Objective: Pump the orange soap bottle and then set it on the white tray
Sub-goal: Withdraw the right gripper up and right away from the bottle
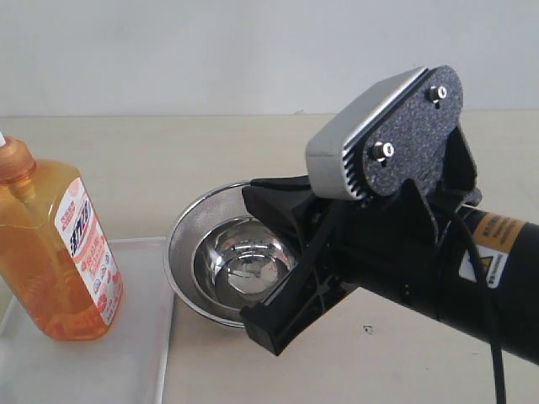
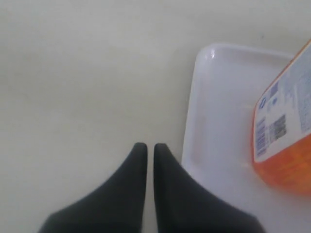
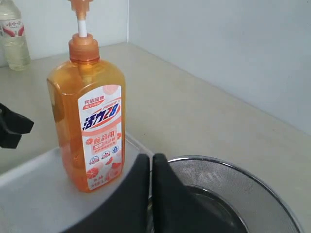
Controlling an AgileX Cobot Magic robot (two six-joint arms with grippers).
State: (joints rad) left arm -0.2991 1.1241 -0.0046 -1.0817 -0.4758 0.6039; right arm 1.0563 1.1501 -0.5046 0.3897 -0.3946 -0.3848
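The orange soap bottle stands upright on the white tray, near its edge, so the placing looks done to me. My right gripper is clenched on nothing, fingers pressed together above the rim of the steel bowl. It sits beside the tray and apart from the bottle, where it cannot tip it. My left gripper hangs over the bare table by the tray's edge, fingers nearly together and empty too.
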